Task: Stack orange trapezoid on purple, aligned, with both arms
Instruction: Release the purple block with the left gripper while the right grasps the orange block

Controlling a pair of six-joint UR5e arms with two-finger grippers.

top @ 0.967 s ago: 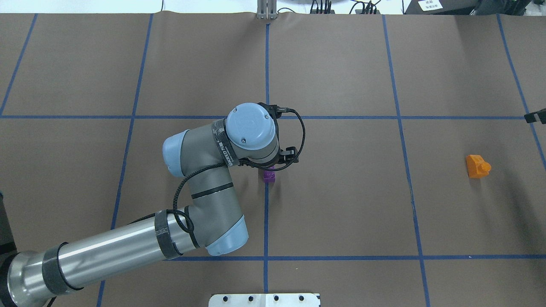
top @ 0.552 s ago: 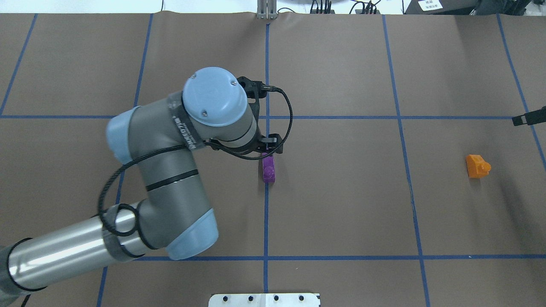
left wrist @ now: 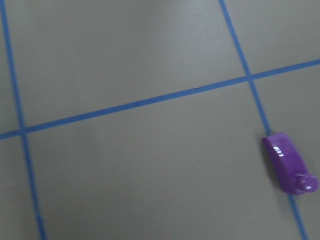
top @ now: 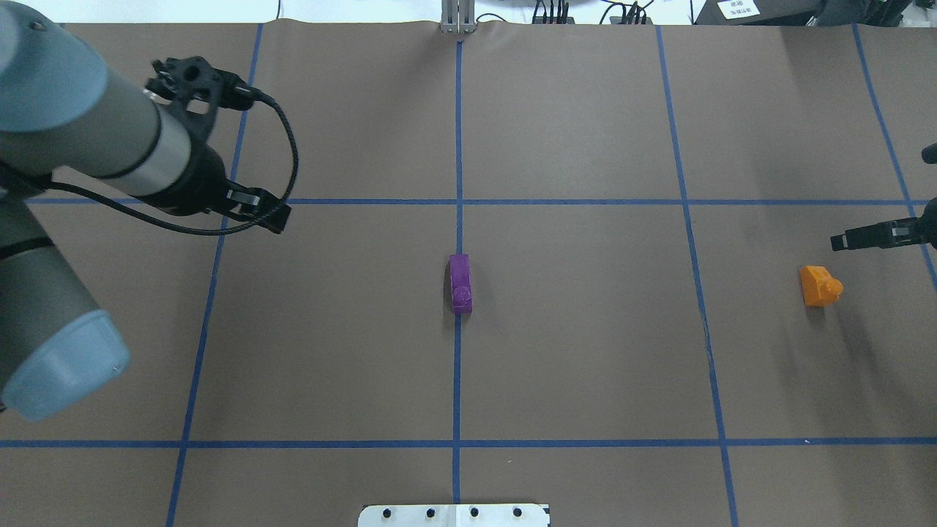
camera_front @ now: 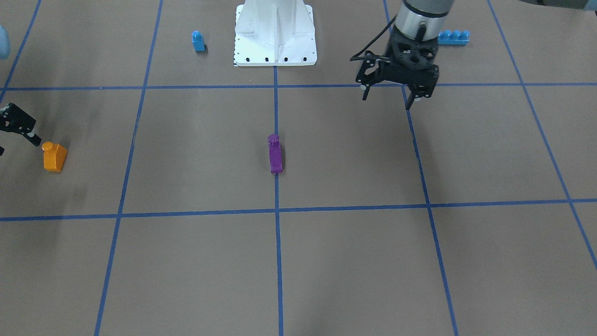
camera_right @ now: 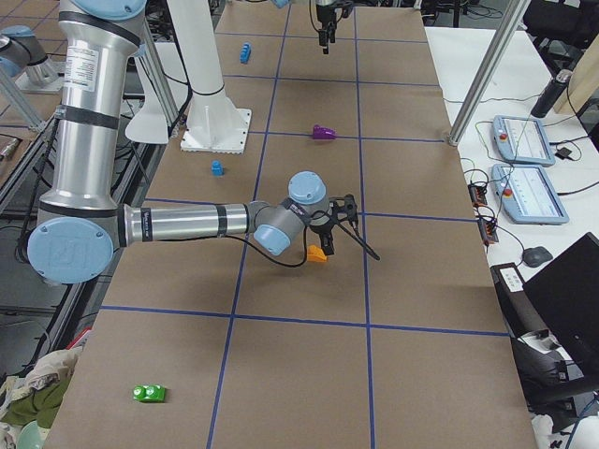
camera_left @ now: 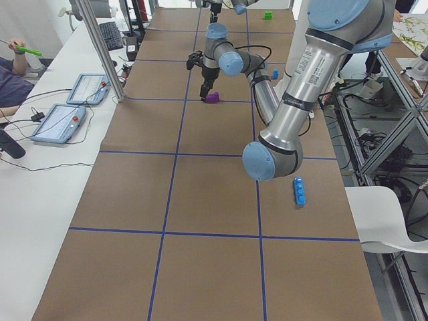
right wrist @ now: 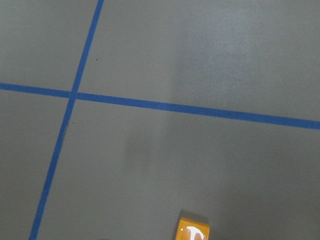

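Note:
The purple block [top: 460,283] sits stud up on the centre tape line, alone; it also shows in the front view [camera_front: 275,155] and the left wrist view [left wrist: 289,162]. My left gripper [camera_front: 387,101] is open and empty, raised well off to the robot's left of it. The orange trapezoid [top: 819,285] sits stud up on the robot's far right, and at the bottom edge of the right wrist view [right wrist: 193,230]. My right gripper [camera_front: 17,141] hovers open and empty just beside and above it, not touching it.
A blue single-stud block [camera_front: 198,41] and a long blue brick [camera_front: 452,37] lie either side of the white pedestal [camera_front: 275,32]. A green brick [camera_right: 150,393] lies at the table's right end. Operators' pendants [camera_left: 67,107] sit on the side bench.
My left arm has pulled up and away to the left from the purple block, which stays uncovered on the centre line. My right gripper has come in from the right edge towards the orange trapezoid.

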